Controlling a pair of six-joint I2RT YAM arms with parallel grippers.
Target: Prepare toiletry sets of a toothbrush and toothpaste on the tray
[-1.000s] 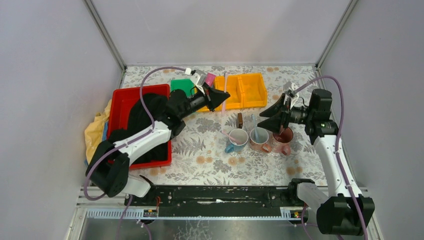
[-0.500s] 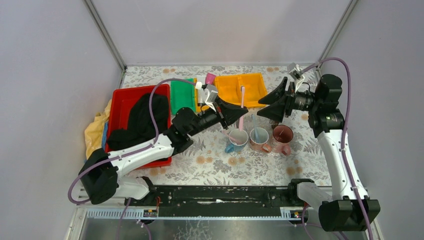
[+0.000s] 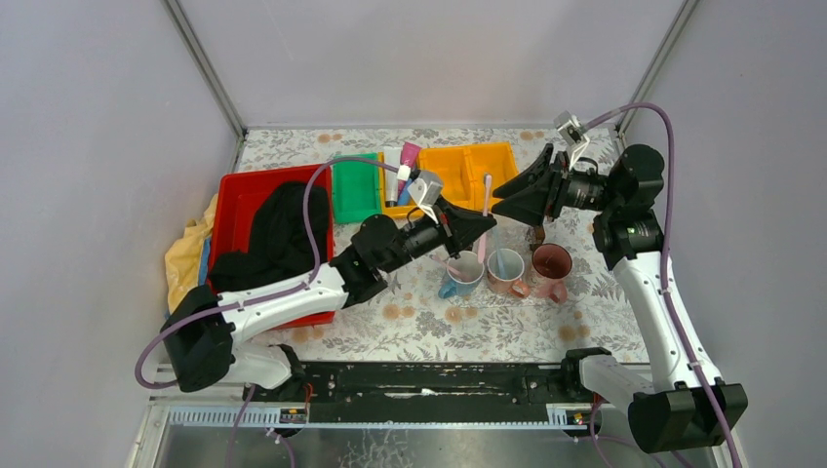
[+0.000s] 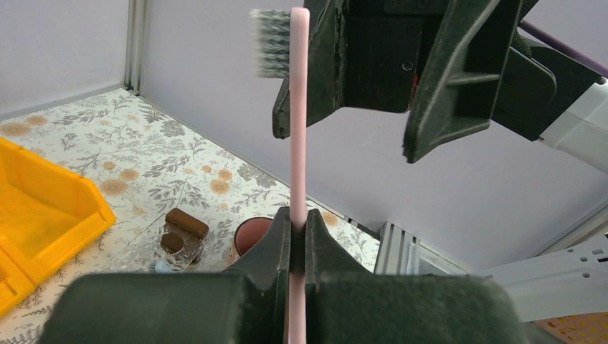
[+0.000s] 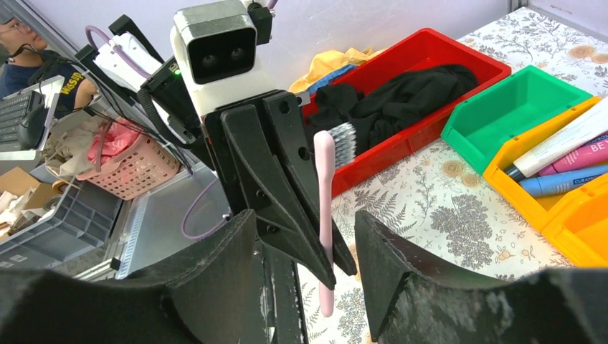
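My left gripper (image 4: 298, 218) is shut on the lower handle of a pink toothbrush (image 4: 298, 143), held upright with the bristles on top, above the mugs (image 3: 485, 207). My right gripper (image 5: 305, 215) is open and faces the left one at close range. The brush (image 5: 325, 215) stands in the gap between its fingers, close to one finger and not gripped. Three toothpaste tubes, white (image 5: 566, 140), magenta (image 5: 584, 156) and blue (image 5: 556, 183), lie in a yellow bin (image 3: 400, 180). The tray under the mugs is clear and barely shows (image 3: 531, 295).
Three mugs stand in a row: blue (image 3: 458, 275), pink (image 3: 505, 270) with a light blue brush in it, and dark red (image 3: 552, 263). A red bin (image 3: 239, 190) holds black cloth, next to a green bin (image 3: 355, 190) and yellow bins (image 3: 492, 161). A brown block (image 4: 186, 223) lies nearby.
My left arm has carried the pink toothbrush right, from over the bins to above the mugs. The right gripper has risen and swung left to face it, and its jaws have narrowed slightly.
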